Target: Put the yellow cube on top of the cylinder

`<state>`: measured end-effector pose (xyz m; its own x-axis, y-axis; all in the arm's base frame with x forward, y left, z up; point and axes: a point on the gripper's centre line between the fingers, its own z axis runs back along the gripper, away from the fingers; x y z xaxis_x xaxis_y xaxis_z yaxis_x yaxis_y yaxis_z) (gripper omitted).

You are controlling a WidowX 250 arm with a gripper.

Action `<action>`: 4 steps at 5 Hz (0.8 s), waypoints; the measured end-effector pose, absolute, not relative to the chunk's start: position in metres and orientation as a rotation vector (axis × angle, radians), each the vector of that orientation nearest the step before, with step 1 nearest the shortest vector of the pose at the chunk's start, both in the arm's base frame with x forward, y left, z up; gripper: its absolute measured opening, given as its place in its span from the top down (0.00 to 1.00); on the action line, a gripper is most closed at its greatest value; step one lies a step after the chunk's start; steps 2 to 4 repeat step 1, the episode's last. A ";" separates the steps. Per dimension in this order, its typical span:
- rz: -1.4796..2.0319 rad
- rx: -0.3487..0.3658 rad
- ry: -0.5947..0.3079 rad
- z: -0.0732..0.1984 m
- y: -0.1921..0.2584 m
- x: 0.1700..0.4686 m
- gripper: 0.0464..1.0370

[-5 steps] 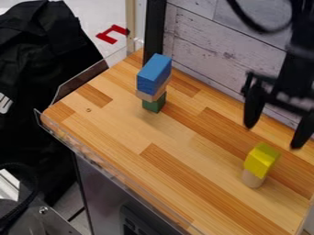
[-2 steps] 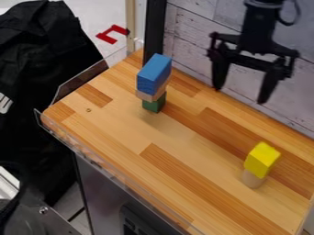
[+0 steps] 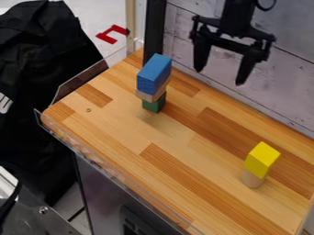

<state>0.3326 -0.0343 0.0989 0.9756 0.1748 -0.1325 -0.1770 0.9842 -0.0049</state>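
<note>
My gripper [image 3: 219,77] hangs at the upper right, high in front of the whitish plank wall, its two fingers spread wide with nothing between them. Down at the right of the wooden table, the yellow cube [image 3: 262,159] rests on top of the pale wooden cylinder [image 3: 252,179], which stands upright. The cube covers the cylinder's top. The gripper is well above and to the left of this pair, touching neither.
A stack stands at the table's upper left: a blue block [image 3: 154,74] over a light wood piece [image 3: 151,95] over a green block [image 3: 154,103]. The wooden table [image 3: 129,133] has a clear plastic edging [image 3: 116,173] along its front. A black post [image 3: 154,32] rises behind the stack.
The gripper has moved left and upward, away from the yellow cube. The cube and cylinder have stayed in place, as has the blue-topped stack.
</note>
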 end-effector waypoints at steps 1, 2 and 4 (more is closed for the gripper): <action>0.162 0.016 0.134 0.103 -0.029 0.333 0.04; 0.162 0.016 0.134 0.103 -0.029 0.333 0.04; 0.162 0.016 0.134 0.103 -0.029 0.333 0.04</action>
